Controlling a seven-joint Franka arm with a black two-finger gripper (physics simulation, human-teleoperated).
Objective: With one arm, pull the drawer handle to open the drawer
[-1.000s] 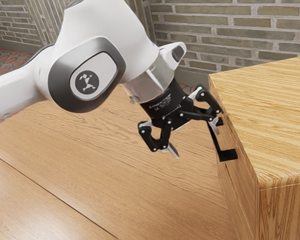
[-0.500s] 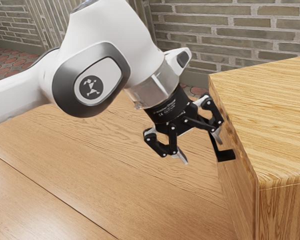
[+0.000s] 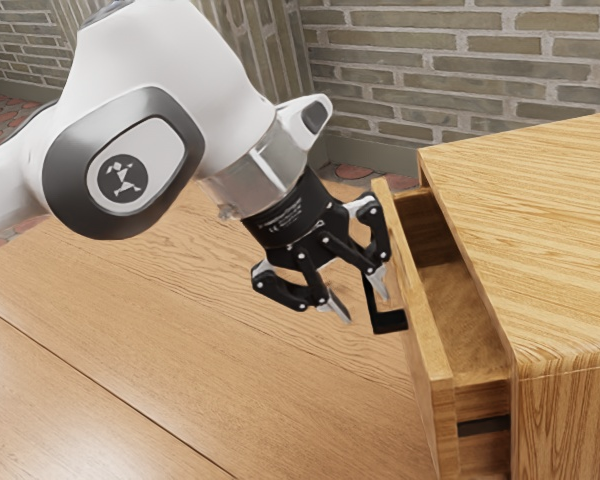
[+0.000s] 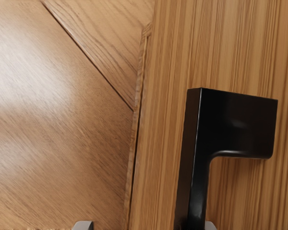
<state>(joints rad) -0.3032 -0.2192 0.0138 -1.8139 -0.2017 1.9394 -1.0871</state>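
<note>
The wooden cabinet (image 3: 540,220) stands at the exterior view's right, and its top drawer (image 3: 417,310) is pulled partway out so the bare inside shows. A black handle (image 3: 385,318) sticks out from the drawer front. My black gripper (image 3: 362,303) is open at the handle, and the handle's bar lies between the fingers, against the finger nearer the drawer. In the wrist view the handle (image 4: 201,158) runs close across the drawer front (image 4: 240,57), with both fingertips (image 4: 82,224) just showing at the edge.
The cabinet rests on a wide wooden surface (image 3: 180,380) that stretches to the exterior view's left and front. A brick wall (image 3: 460,60) runs behind it. My white arm (image 3: 130,150) comes in from the upper left.
The drawer was shut and has slid out toward the exterior view's left. My gripper has moved left and slightly down with the handle, still open.
</note>
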